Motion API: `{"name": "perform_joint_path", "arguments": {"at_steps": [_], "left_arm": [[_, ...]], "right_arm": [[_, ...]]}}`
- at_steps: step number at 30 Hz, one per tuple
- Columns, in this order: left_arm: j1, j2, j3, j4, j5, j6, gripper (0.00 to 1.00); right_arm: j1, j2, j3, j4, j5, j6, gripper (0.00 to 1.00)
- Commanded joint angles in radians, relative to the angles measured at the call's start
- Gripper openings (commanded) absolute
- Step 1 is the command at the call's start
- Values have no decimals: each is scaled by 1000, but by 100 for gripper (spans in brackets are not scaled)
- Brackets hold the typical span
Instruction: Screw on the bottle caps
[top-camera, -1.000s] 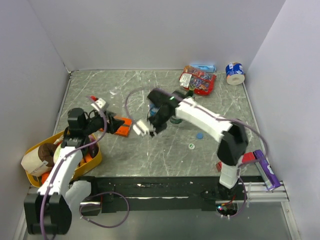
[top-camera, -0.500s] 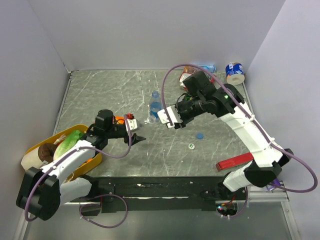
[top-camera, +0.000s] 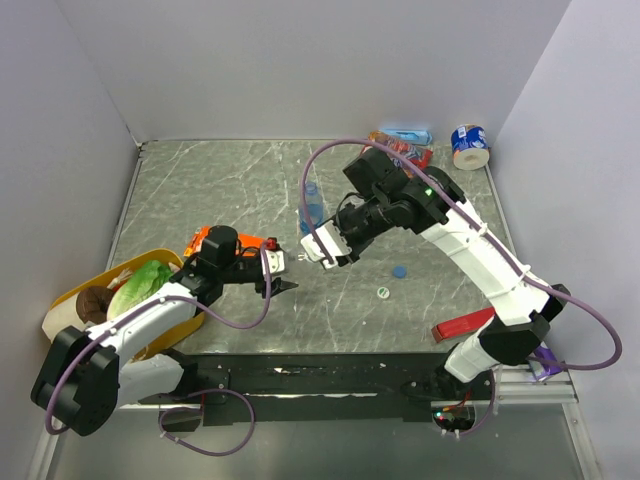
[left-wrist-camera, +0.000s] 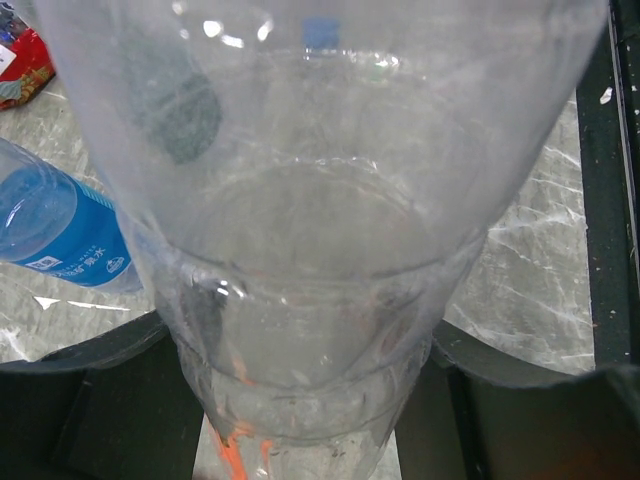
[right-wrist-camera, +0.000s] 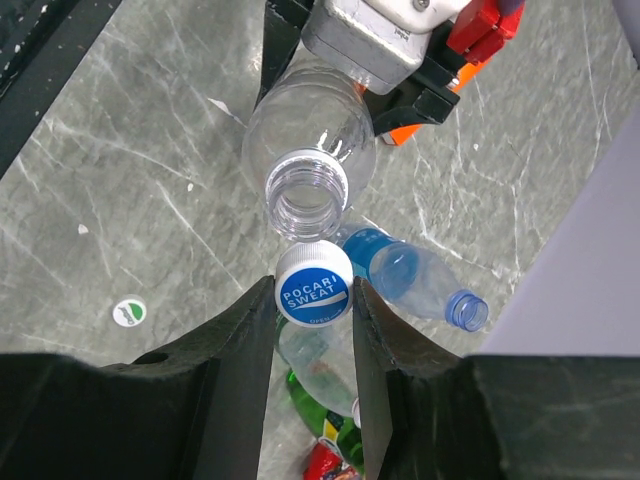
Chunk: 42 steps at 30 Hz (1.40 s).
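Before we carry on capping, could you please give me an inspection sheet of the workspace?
Surface: grey marbled table; no spills seen.
Job's things: clear bottle, mouth close to Pocari cap; blue-label bottle uncapped on table; blue cap and green cap loose.
Clutter: snack packs, can, yellow basket.
Grippers: left gripper shut on clear bottle; right gripper shut on Pocari cap.
Cables: purple cables looped over arms.
Surroundings: white walls.
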Motion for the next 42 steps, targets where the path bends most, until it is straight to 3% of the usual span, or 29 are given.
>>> {"name": "perform_joint_path", "arguments": {"at_steps": [1,10,16,25,42], "left_arm": [[-4,11,13,53,7,29,1],[-5,-1,11,35,-10,43,1],[-5,-20,-3,32,-11,34,1],[-10,10,30,19,1,23,1],[-19,-15,10,74,2,-1,1]], "right_arm": [[19,-4,43,-19,-42,-38,21],[-19,-15,11,33,36,14,19],[-73,-27,46,10,-2,17,19],[16,-78,-37,38,-67,-67,20],[56,-38,-51,70,-36,-35,22]]}}
